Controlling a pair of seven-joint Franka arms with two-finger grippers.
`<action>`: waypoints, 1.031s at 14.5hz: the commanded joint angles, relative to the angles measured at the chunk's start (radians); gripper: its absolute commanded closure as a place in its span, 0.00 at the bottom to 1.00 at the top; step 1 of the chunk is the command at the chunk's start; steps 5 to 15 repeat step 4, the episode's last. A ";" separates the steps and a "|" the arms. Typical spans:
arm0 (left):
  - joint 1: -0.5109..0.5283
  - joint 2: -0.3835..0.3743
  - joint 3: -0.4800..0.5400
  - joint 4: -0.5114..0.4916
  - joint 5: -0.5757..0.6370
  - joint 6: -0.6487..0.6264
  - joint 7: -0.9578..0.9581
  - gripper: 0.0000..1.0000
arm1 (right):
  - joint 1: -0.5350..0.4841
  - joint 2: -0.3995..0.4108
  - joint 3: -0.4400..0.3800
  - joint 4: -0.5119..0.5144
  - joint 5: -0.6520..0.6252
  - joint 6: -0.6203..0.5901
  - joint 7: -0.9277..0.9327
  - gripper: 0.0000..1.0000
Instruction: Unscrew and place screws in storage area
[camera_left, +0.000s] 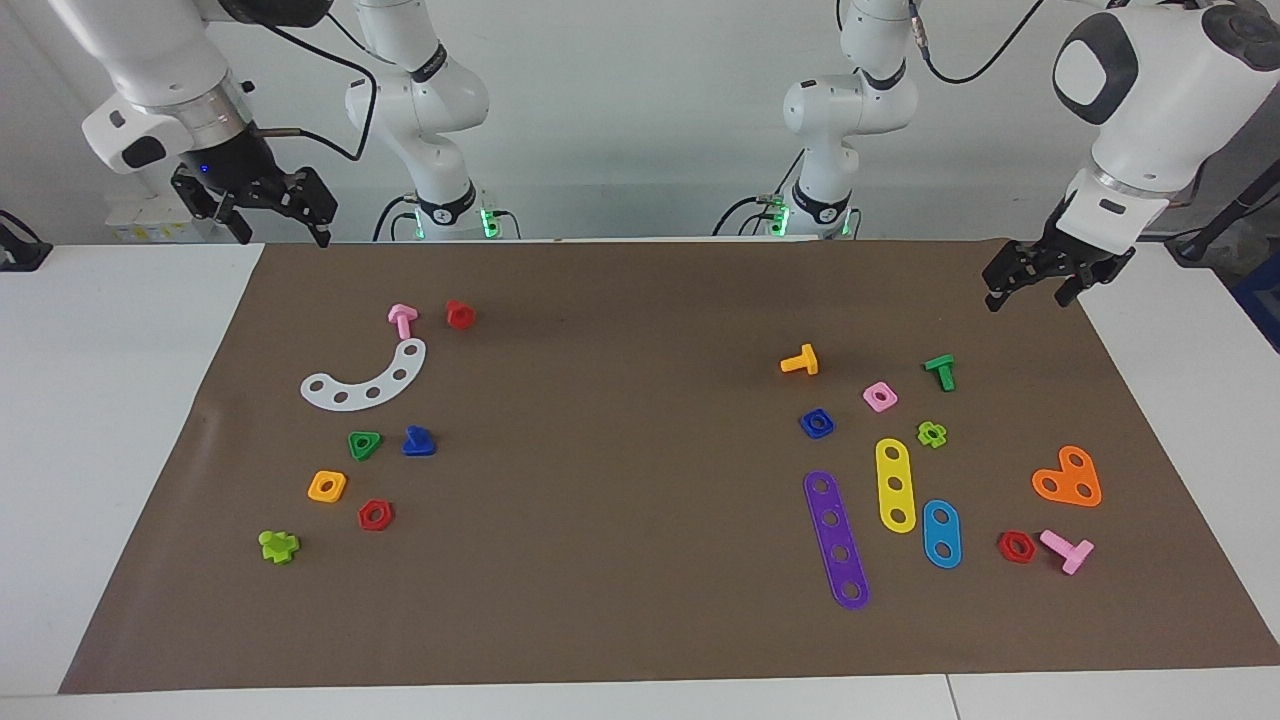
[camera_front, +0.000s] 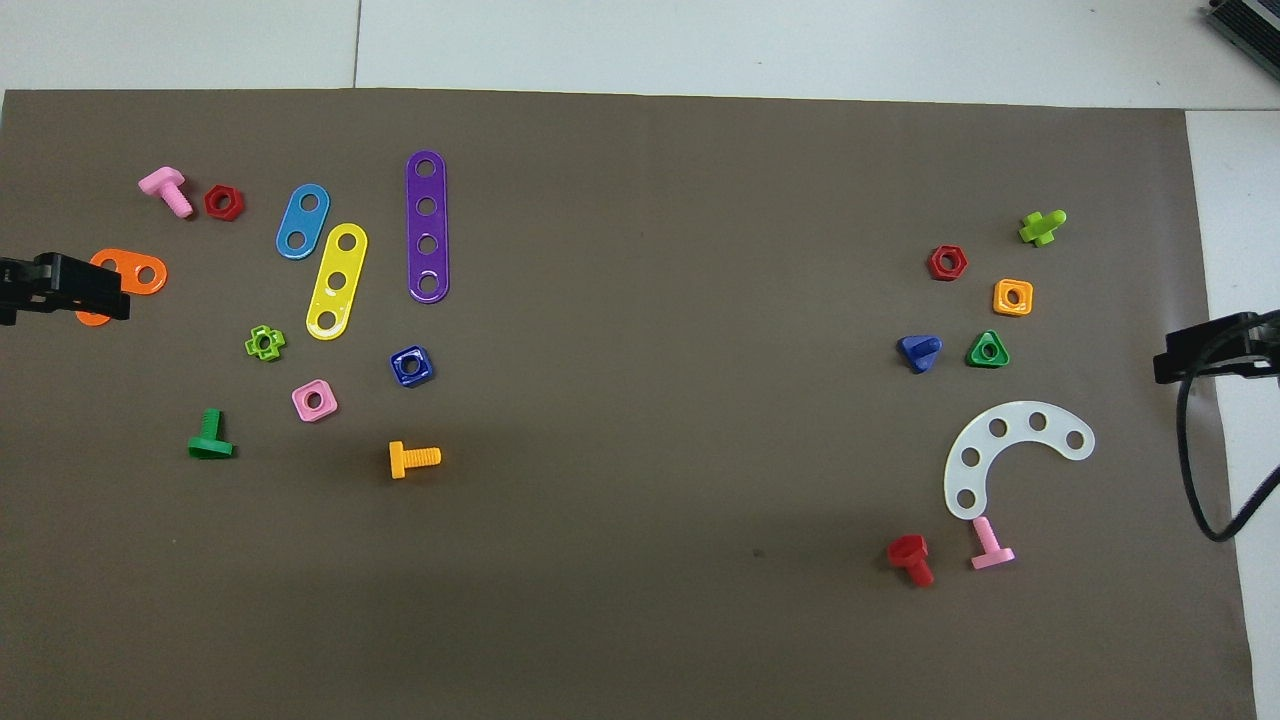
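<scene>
Blue screw (camera_left: 419, 441) lies on the brown mat (camera_left: 620, 420) in the storage area, just beside the green triangular nut (camera_left: 364, 445), near the white curved strip (camera_left: 366, 380) | left gripper (camera_left: 1040, 273) raised over the mat's edge, fingers apart, empty | right gripper (camera_left: 268, 205) raised at the other end, fingers apart, empty

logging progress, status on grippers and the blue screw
Left gripper and right gripper both raised at mat's edges, fingers open, empty. Blue screw lies loose beside green nut near white strip. Nothing in the way.
</scene>
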 joint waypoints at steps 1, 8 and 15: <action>0.007 -0.029 -0.002 -0.038 -0.016 0.025 0.008 0.00 | -0.008 -0.020 0.005 -0.023 -0.009 0.014 -0.026 0.00; 0.007 -0.029 -0.002 -0.038 -0.016 0.025 0.008 0.00 | -0.008 -0.020 0.007 -0.026 -0.009 0.014 -0.026 0.00; 0.007 -0.029 -0.002 -0.038 -0.016 0.025 0.008 0.00 | -0.008 -0.020 0.007 -0.026 -0.009 0.014 -0.026 0.00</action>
